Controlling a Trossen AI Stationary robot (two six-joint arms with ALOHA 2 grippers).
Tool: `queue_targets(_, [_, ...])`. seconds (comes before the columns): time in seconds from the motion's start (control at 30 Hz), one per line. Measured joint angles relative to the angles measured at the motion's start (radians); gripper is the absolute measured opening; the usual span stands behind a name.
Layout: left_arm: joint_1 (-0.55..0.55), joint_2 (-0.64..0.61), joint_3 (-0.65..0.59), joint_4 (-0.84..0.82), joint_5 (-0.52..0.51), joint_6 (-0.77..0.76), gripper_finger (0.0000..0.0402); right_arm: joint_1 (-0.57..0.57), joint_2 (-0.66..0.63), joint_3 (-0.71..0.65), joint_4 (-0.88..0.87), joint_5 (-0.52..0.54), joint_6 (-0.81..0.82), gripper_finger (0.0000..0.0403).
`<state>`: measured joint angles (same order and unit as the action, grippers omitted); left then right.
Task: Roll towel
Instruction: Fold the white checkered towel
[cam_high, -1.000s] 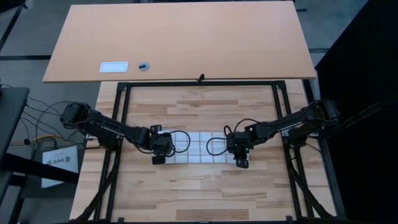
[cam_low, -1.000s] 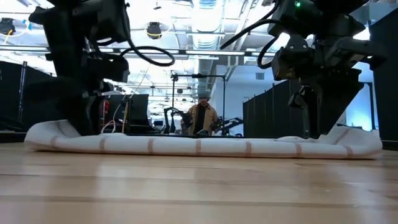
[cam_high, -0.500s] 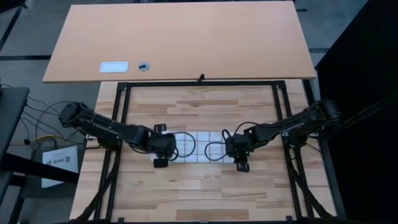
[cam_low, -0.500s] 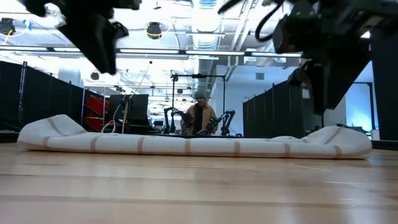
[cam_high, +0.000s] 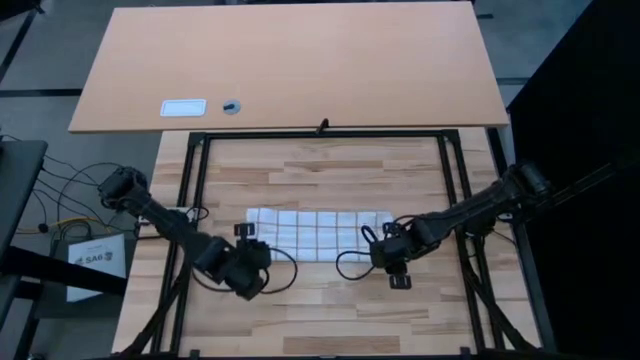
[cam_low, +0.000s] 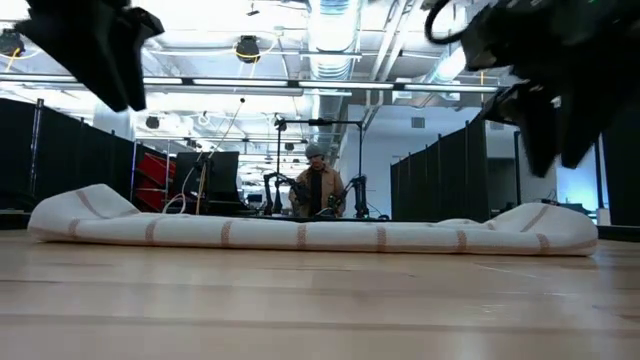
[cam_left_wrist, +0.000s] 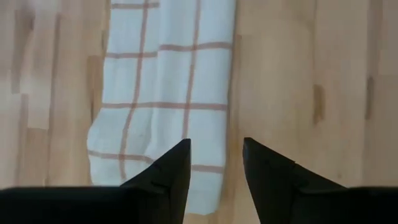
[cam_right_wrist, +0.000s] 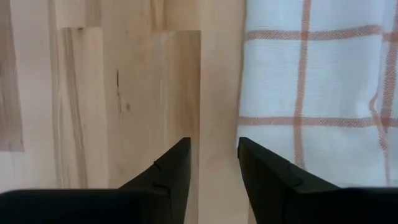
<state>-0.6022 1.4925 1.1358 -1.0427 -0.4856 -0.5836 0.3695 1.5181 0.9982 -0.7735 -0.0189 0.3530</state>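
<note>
Desk (cam_high: 300, 300) carries the towel (cam_high: 318, 234), now a long flat band across the middle, a fold or two thick, both ends slightly humped in the low view. Both arms have pulled back off it toward the near edge since half a second ago: left pincer (cam_high: 247, 283) sits above the towel's left end, right pincer (cam_high: 399, 279) just off its right end. Both pincers are apart and hold nothing; wrist views show bare gaps between the fingers (cam_left_wrist: 166, 173). Reads as one fold pass released. Roll not finished; expect a regrasp of the near long edge next.
</note>
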Motion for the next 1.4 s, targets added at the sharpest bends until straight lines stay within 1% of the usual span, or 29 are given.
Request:
queue_targets(0.07, [0.024,0.000,-0.002,-0.019,-0.009,0.010,0.0142,-0.032,0.000,0.000,-0.014,0.002,-0.002,0.0156])
queue_targets(0.27, [0.112,-0.001,-0.059,0.004,-0.003,0.069,0.0187,-0.125,0.000,-0.005,-0.008,0.006,-0.077,0.0247])
queue_targets(0.33, [0.135,0.000,-0.086,0.024,0.021,0.101,0.0204,-0.148,0.000,-0.005,-0.007,0.006,-0.100,0.0267])
queue_targets(0.4, [0.153,0.000,-0.106,0.041,0.042,0.138,0.0218,-0.164,0.000,-0.005,-0.002,0.006,-0.115,0.0278])
queue_targets(0.53, [0.191,0.000,-0.114,0.111,0.039,0.221,0.0233,-0.183,0.000,-0.006,0.037,-0.001,-0.115,0.0282])
queue_targets(0.6, [0.205,-0.001,-0.113,0.151,0.062,0.236,0.0235,-0.189,0.000,-0.006,0.065,-0.005,-0.114,0.0282])
queue_targets(0.7, [0.210,0.000,-0.106,0.140,0.153,0.313,0.0235,-0.180,0.001,0.003,0.064,-0.010,-0.124,0.0282])
queue_targets(0.73, [0.200,0.000,-0.101,0.125,0.169,0.312,0.0235,-0.167,0.001,0.006,0.063,-0.009,-0.127,0.0282])
queue_targets(0.8, [0.161,0.000,-0.085,0.098,0.167,0.284,0.0235,-0.126,0.002,0.009,0.047,0.001,-0.135,0.0282])
queue_targets(0.93, [0.052,0.003,-0.074,0.088,0.108,0.226,0.0235,-0.034,0.023,0.010,0.036,0.086,-0.121,0.0282])
queue_targets(1.03, [-0.001,0.060,-0.071,0.069,0.024,0.166,0.0235,0.003,0.070,0.011,0.012,0.154,-0.083,0.0282])
queue_targets(1.13, [-0.007,0.152,-0.072,0.067,-0.006,0.104,0.0235,-0.005,0.130,0.011,0.021,0.178,-0.049,0.0282])
queue_targets(1.23, [-0.006,0.231,-0.073,0.066,-0.060,0.022,0.0235,-0.013,0.181,0.011,0.023,0.180,-0.017,0.0282])
queue_targets(1.3, [-0.005,0.261,-0.073,0.064,-0.088,-0.016,0.0235,-0.018,0.198,0.011,0.019,0.180,-0.011,0.0282])
queue_targets(1.4, [-0.007,0.292,-0.073,0.075,-0.088,-0.022,0.0235,-0.019,0.206,0.009,0.029,0.181,-0.010,0.0282])
